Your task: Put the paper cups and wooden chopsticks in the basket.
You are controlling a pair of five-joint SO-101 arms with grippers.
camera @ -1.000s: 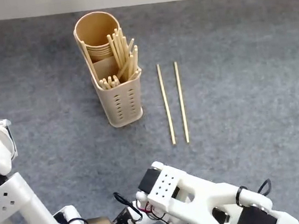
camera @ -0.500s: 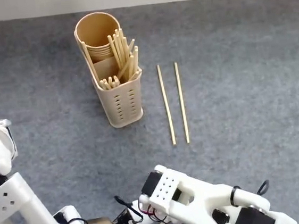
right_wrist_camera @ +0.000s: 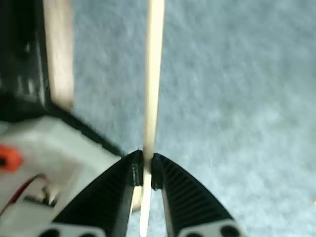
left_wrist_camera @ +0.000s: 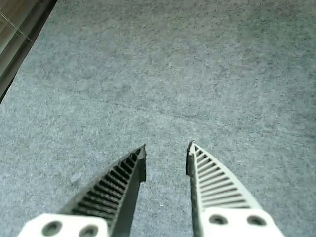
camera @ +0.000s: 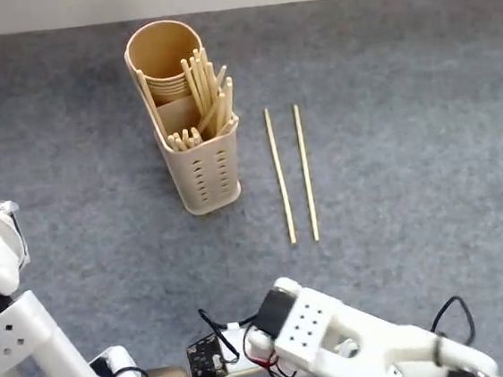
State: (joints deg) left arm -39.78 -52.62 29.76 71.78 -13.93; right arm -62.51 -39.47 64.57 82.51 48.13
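A beige perforated basket (camera: 203,174) stands upright on the grey mat, holding stacked paper cups (camera: 164,61) and several wooden chopsticks (camera: 206,92). Two more chopsticks (camera: 279,175) (camera: 306,172) lie side by side on the mat to its right. In the right wrist view my right gripper (right_wrist_camera: 146,170) is shut on a single wooden chopstick (right_wrist_camera: 153,74) that runs straight out past its tips. That arm (camera: 340,341) sits at the near edge of the high view. My left gripper (left_wrist_camera: 165,153) is open over bare mat with nothing between its fingers.
The left arm's white body (camera: 21,352) fills the near left corner. A small circuit board with wires (camera: 208,360) sits between the two arms. A white part with an orange tab (right_wrist_camera: 29,158) lies close beside the held chopstick.
The right arm has pulled back toward the near edge and turned, its wrist shifting right in the high view. The chopstick end seen at the bottom edge has moved with it. The left arm is still.
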